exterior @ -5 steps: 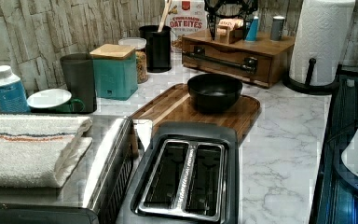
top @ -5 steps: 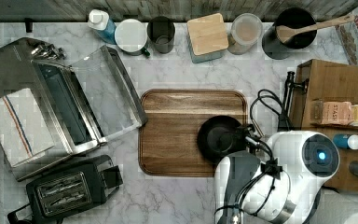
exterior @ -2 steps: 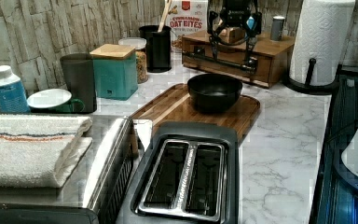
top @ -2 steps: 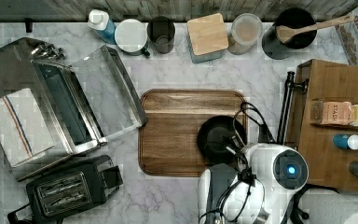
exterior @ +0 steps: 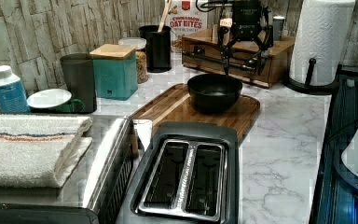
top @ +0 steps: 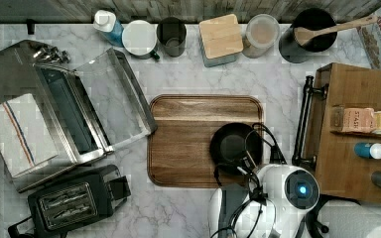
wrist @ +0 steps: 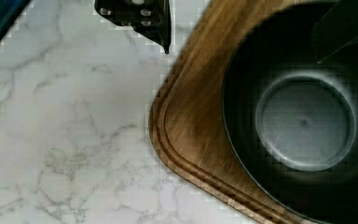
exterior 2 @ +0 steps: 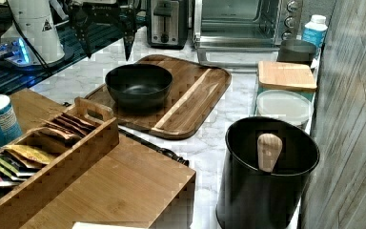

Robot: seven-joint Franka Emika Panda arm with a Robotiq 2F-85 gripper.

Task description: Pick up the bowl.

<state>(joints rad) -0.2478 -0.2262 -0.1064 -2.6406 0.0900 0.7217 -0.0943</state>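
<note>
round matte black bowl (top: 234, 147) sitting on the rectangular wooden board (top: 188, 144), claw (exterior: 242, 53) hanging spread open above the bowl's rim, not touching

The top view looks straight down on the bench (top: 188, 74), taking in its whole width. The left view sits low at the toaster (exterior: 186, 172) end, facing along the bench toward the wooden rack (exterior: 242, 51). The right view looks back the opposite way from the rack's end. The wrist view looks down from close above. All four share the board (top: 188, 144) and the bowl (top: 233, 146).
</note>
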